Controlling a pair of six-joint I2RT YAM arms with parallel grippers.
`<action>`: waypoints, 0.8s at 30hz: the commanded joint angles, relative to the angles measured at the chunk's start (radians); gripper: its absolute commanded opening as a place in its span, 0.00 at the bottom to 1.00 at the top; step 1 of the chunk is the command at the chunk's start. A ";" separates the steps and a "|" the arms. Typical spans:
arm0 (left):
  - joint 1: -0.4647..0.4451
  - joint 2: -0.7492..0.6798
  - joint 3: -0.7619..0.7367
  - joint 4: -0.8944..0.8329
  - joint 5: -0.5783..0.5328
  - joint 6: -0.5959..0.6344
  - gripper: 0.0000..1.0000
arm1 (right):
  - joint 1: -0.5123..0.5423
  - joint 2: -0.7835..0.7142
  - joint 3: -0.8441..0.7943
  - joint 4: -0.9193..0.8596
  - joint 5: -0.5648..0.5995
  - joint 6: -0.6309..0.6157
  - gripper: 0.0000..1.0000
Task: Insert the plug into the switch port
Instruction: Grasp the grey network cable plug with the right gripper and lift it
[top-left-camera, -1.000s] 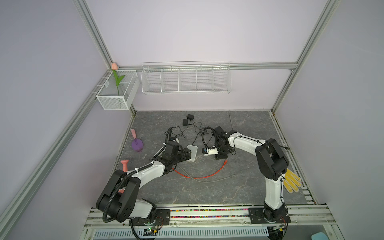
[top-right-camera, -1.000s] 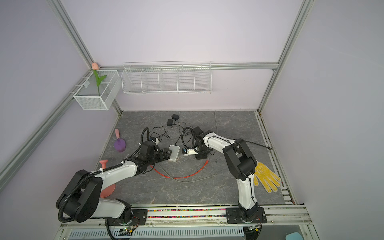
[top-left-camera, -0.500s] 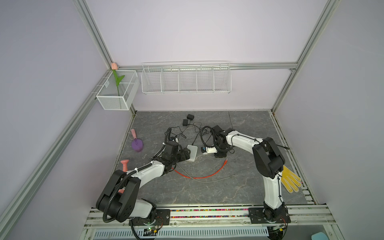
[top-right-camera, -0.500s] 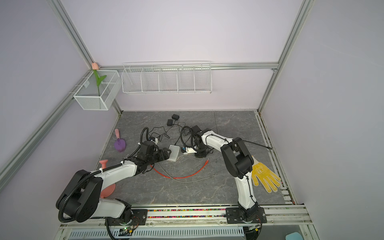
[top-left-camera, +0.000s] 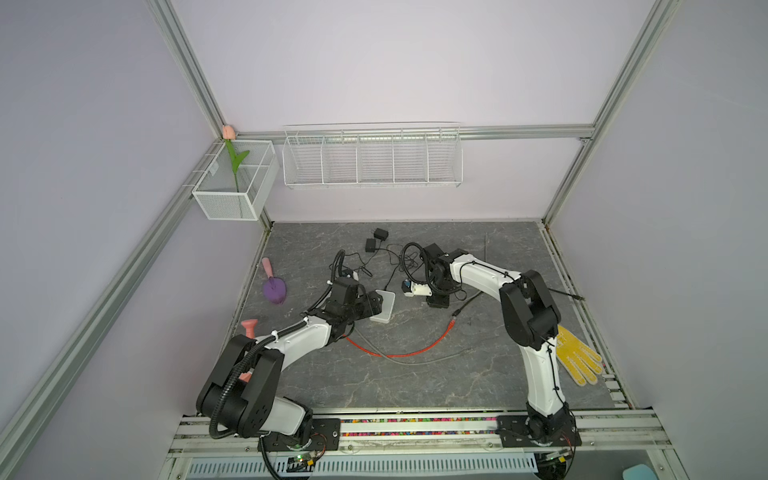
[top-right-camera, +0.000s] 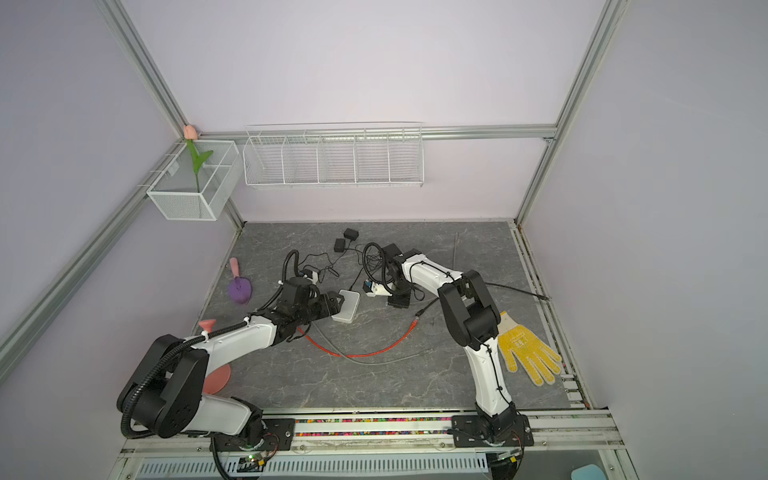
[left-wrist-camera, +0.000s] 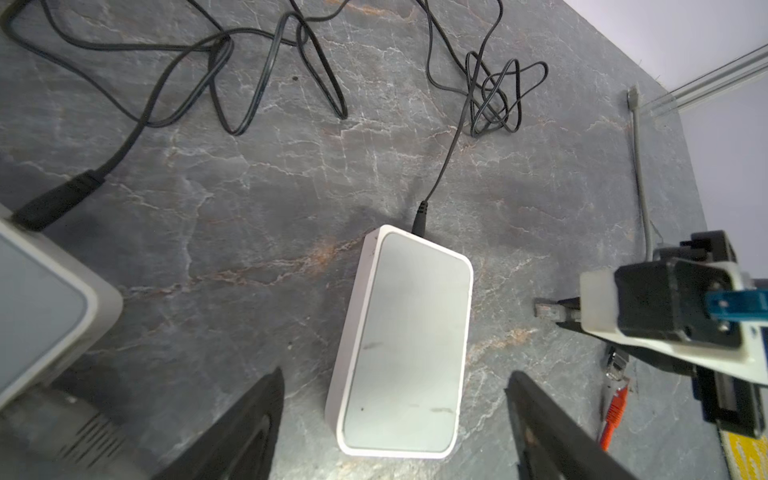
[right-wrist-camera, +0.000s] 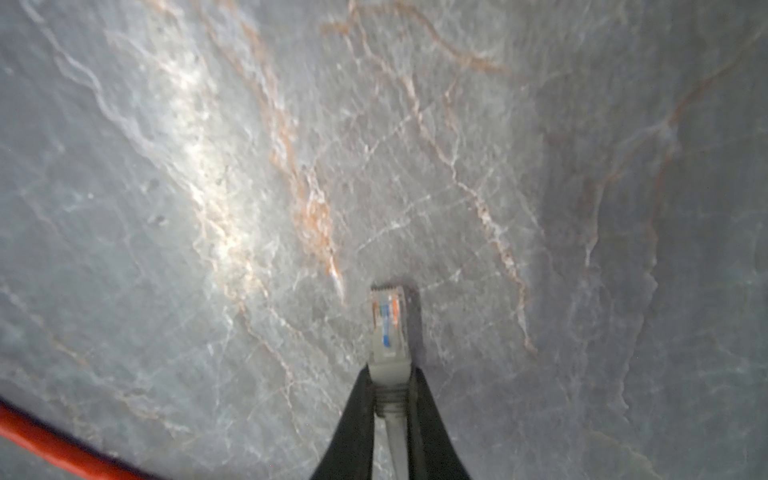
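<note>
worktop (top-left-camera: 415, 386) grey, white/rust veins; switch (left-wrist-camera: 405, 345) white; plug (right-wrist-camera: 388, 328) grey, blue/orange wires inside; cable (right-wrist-camera: 41, 436) red; glove (top-right-camera: 525, 351) yellow; scoop (top-left-camera: 274, 291) purple.

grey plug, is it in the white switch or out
Out. The right claw pinches the grey plug with only bare table ahead of it, and the white switch lies apart from it.

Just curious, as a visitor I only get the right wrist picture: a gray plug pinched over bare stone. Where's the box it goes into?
Observer: The white switch lies beside the plug, bare table between them.
Operator: Is anything holding it?
Observer: No. The left gripper is open, its fingers either side of the switch, not touching.
Operator: Anything plugged in already?
Observer: One thin black cord enters the end away from that gripper.
</note>
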 joint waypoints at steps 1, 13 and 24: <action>0.006 0.023 0.030 -0.012 0.011 0.006 0.83 | -0.005 0.000 0.007 -0.041 -0.027 0.041 0.13; 0.013 0.134 0.093 -0.005 0.017 0.013 0.81 | 0.009 -0.031 -0.001 -0.038 -0.076 0.154 0.07; 0.018 0.234 0.148 -0.007 0.034 0.028 0.79 | 0.059 -0.089 -0.084 0.073 -0.048 0.208 0.07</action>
